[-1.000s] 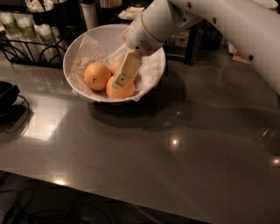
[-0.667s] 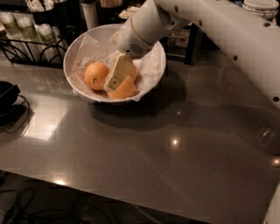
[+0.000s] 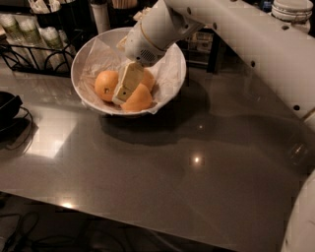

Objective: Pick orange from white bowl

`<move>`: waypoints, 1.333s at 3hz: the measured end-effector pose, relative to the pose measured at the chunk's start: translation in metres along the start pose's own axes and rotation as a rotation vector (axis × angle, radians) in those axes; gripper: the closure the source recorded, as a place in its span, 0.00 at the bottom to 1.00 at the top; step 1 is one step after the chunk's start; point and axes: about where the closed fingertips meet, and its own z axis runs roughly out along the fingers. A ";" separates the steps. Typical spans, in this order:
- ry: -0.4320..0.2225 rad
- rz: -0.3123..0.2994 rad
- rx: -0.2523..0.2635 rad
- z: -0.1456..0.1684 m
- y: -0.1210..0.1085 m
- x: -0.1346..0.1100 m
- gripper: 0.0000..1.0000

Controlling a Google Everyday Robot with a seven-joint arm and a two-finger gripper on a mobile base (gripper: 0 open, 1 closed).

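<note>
The white bowl (image 3: 170,81), lined with crinkled white paper, stands at the back of the grey table and holds three oranges. The orange (image 3: 106,83) with a dark stem dot lies at the bowl's left. Two paler oranges lie to its right, one at the front (image 3: 140,100) and one behind (image 3: 148,78). My gripper (image 3: 123,91) reaches down into the bowl from the upper right. Its tip sits between the stem-dot orange and the front orange, close against both. The white arm hides the bowl's back right.
A black wire rack (image 3: 34,47) with bottles stands at the back left. A dark object with a cord (image 3: 7,110) lies at the table's left edge. Dark containers (image 3: 101,15) stand behind the bowl, and a jar (image 3: 293,10) at the top right.
My gripper has moved left inside the bowl, from over the front orange toward the gap beside the stem-dot orange. The oranges have not visibly moved.
</note>
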 end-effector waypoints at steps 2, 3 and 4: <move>0.000 0.001 -0.001 0.001 0.000 0.000 0.30; 0.002 0.004 -0.005 0.006 -0.001 0.002 0.33; 0.010 0.005 -0.015 0.017 -0.006 0.005 0.36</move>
